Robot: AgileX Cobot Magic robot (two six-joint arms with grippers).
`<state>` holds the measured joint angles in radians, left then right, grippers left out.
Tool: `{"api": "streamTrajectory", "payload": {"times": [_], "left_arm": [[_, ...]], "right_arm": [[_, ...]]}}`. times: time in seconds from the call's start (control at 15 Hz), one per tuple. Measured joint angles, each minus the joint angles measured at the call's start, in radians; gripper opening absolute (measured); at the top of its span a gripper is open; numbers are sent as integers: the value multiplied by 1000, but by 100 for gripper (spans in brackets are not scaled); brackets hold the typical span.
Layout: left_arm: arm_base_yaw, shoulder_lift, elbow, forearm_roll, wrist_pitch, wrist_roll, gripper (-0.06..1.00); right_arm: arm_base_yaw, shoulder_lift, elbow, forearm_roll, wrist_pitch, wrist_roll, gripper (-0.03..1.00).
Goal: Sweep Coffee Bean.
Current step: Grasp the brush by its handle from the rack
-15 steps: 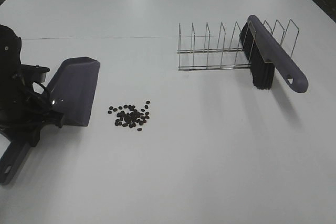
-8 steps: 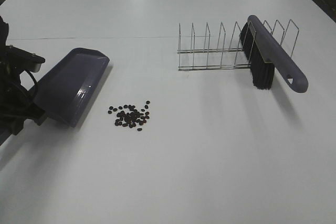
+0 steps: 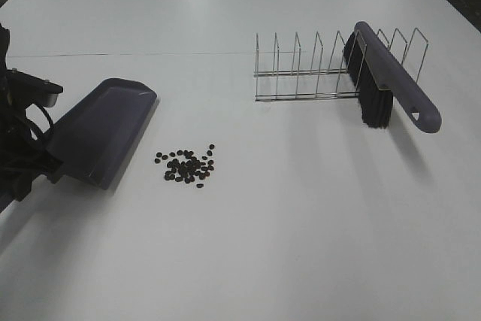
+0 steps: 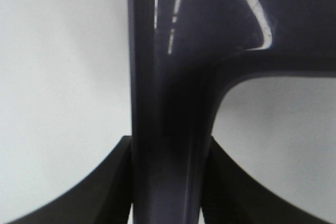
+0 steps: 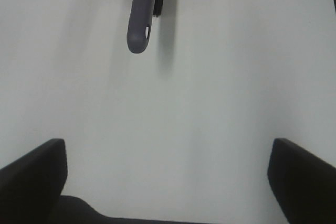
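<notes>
A loose cluster of dark coffee beans lies on the white table. Just to its left is a purple dustpan, its mouth edge close to the beans. My left gripper is shut on the dustpan's handle at the left edge of the overhead view. A purple brush with black bristles leans in a wire rack at the back right; its handle end shows in the right wrist view. My right gripper is open over bare table, well short of the brush.
The wire rack stands at the back right of the white table. A thin line runs across the tabletop behind the dustpan.
The left gripper lifted and turned the dustpan, so its mouth now points toward the beans. The beans and brush have not moved, but the right gripper has.
</notes>
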<state>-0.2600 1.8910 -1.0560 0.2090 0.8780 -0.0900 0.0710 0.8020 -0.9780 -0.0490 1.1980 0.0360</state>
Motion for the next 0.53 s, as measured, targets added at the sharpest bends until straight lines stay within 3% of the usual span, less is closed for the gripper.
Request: {"api": "streamTrajectory", "payload": {"times": [0.53], "left_arm": [[0,0,0,-44,3,0,33]], "right_arm": [[0,559,-358,2,23,-60,93]]}}
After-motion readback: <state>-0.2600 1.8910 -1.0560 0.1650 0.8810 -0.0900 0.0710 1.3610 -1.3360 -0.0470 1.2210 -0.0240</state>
